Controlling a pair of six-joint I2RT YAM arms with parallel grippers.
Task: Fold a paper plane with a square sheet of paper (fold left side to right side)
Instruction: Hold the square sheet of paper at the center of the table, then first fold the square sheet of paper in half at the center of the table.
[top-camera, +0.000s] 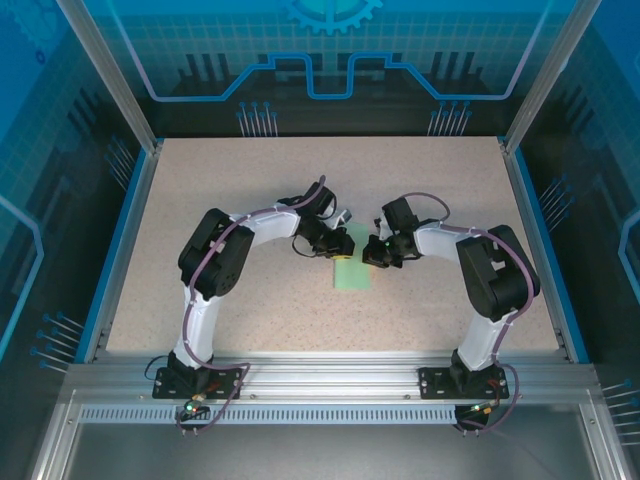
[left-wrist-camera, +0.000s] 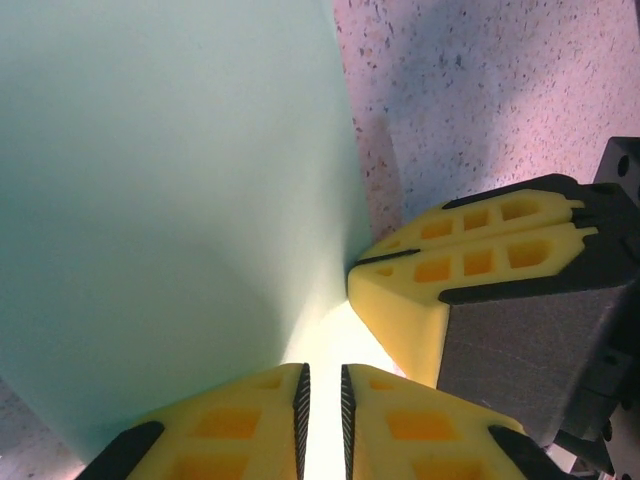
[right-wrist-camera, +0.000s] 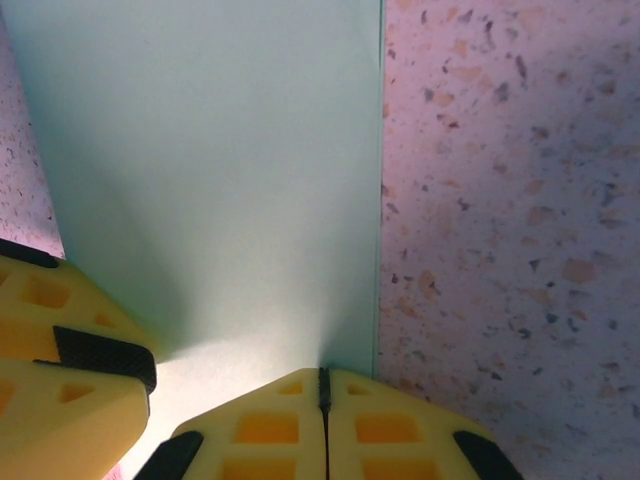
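The square sheet of paper (top-camera: 352, 272) lies on the table as a narrow upright strip of pale mint green, folded over. Both grippers meet around the middle of its length. My left gripper (top-camera: 338, 243) hovers low over the sheet (left-wrist-camera: 170, 200); its jaws (left-wrist-camera: 322, 368) stand a narrow gap apart with bare lit paper showing between them. My right gripper (top-camera: 378, 250) is shut, and its tips (right-wrist-camera: 323, 372) rest on the paper (right-wrist-camera: 220, 150) just inside the straight right edge. The right gripper's yellow fingers (left-wrist-camera: 440, 270) sit close beside the left one's.
A speckled beige tabletop (top-camera: 250, 190) surrounds the sheet, bounded by blue rails and an aluminium frame (top-camera: 320, 375) at the near edge. The left gripper's fingers (right-wrist-camera: 60, 390) crowd the lower left of the right wrist view.
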